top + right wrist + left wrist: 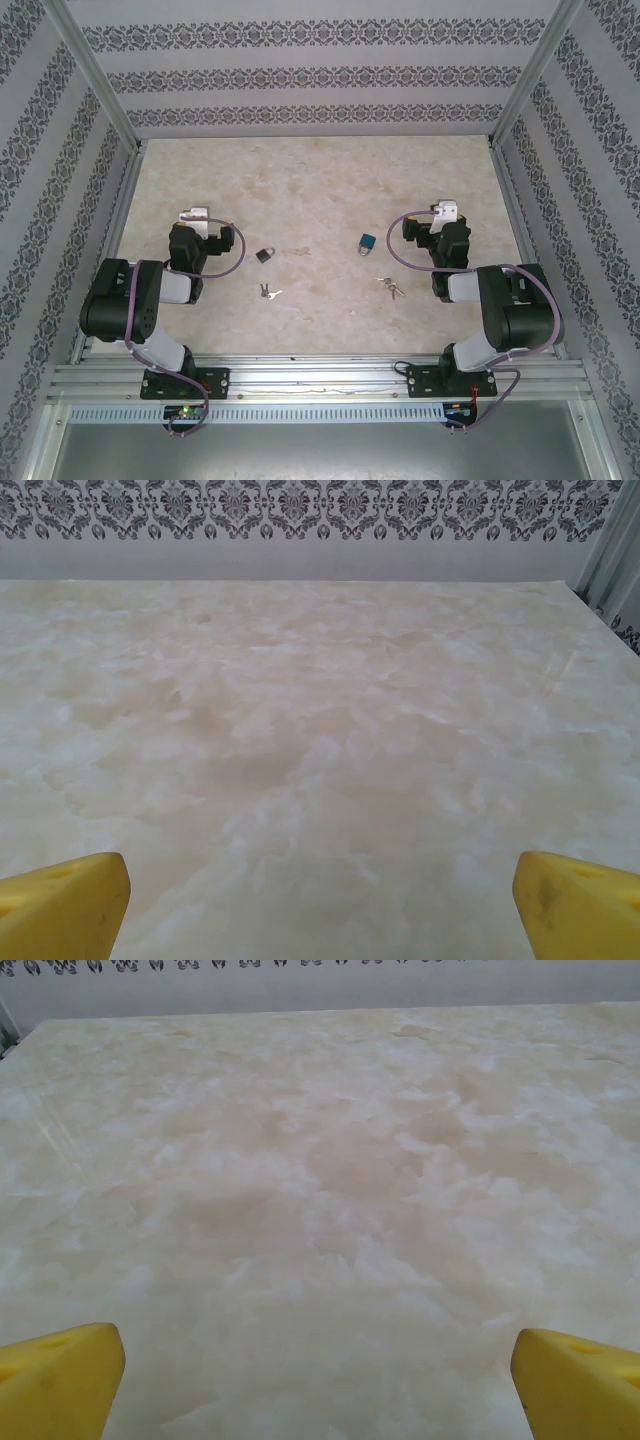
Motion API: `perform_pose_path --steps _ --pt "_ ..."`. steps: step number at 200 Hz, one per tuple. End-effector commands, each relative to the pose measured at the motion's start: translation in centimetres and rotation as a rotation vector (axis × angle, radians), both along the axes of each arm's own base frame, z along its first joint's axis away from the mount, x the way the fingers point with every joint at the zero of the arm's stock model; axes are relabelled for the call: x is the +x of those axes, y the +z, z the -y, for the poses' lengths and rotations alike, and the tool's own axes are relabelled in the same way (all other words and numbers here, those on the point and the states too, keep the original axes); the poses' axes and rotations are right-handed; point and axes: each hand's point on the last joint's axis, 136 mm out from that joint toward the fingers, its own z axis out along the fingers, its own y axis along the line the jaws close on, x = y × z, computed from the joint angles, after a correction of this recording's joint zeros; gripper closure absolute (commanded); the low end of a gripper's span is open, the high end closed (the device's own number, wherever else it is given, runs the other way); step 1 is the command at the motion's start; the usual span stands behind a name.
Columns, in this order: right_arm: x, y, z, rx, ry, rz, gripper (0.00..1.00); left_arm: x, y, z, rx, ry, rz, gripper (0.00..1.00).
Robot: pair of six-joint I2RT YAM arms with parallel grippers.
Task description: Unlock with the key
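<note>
From the top view I see first the walls with the dark ornament stripes, which close the cell on three sides, and inside them the table with a beige marble pattern. Along the lower edge of this view runs the aluminium rail, where both bases are bolted. The left arm is folded in the lower left of the frame and the right arm is folded in the lower right, each with a purple cable looping beside it. The left gripper points toward the top of the frame, and in its wrist view its jaws are spread wide: one yellow fingertip is in the lower left corner, the other in the lower right, with bare table between them. The right gripper is released in the same way, with a yellow fingertip low in each corner of its wrist view and nothing grasped. Between the two arms, a little left of the centre of the top view, lies the black padlock, and right of the centre the blue padlock, well apart from each other. Just below the black one is the left bunch of keys, and below and slightly right of the blue one is the right bunch of keys; both are flat on the table and touch no lock.
</note>
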Motion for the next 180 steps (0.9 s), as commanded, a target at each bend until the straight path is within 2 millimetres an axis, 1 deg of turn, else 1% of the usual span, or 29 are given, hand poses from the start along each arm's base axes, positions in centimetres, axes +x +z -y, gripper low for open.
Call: perform_pose_path --steps 1,180 --pt "0.32 0.48 -0.09 -0.004 0.013 0.017 0.02 0.28 0.55 0.52 0.014 -0.026 0.009 0.01" --pt "0.34 0.40 -0.05 0.001 0.015 0.014 0.02 0.32 0.58 0.51 0.013 -0.026 0.009 0.01"
